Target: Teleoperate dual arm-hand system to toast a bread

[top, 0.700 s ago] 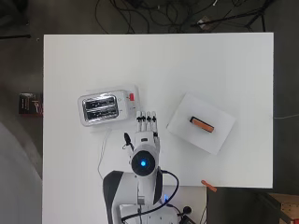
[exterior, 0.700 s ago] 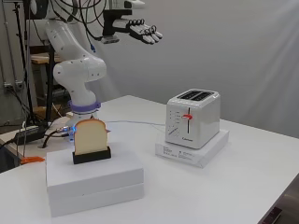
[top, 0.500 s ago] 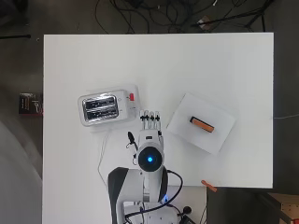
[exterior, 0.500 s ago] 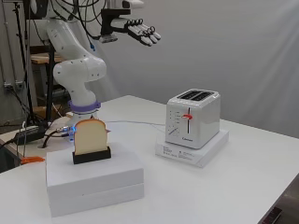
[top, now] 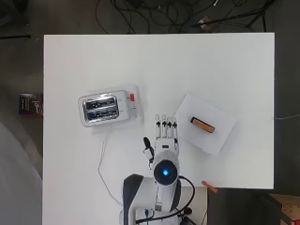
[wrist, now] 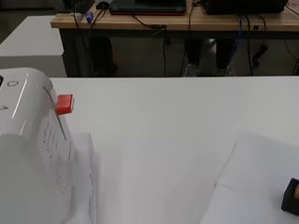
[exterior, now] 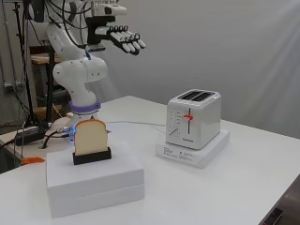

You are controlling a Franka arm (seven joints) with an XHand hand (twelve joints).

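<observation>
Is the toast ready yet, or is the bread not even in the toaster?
Not yet. Done: nothing that shows. The bread slice stands upright in its black holder on the white box, and the toaster slots look empty, with its red lever up. In hand: the hand hovers open, high above the table, holding nothing. Left: grasp the bread, drop it in a slot, press the lever.
</observation>
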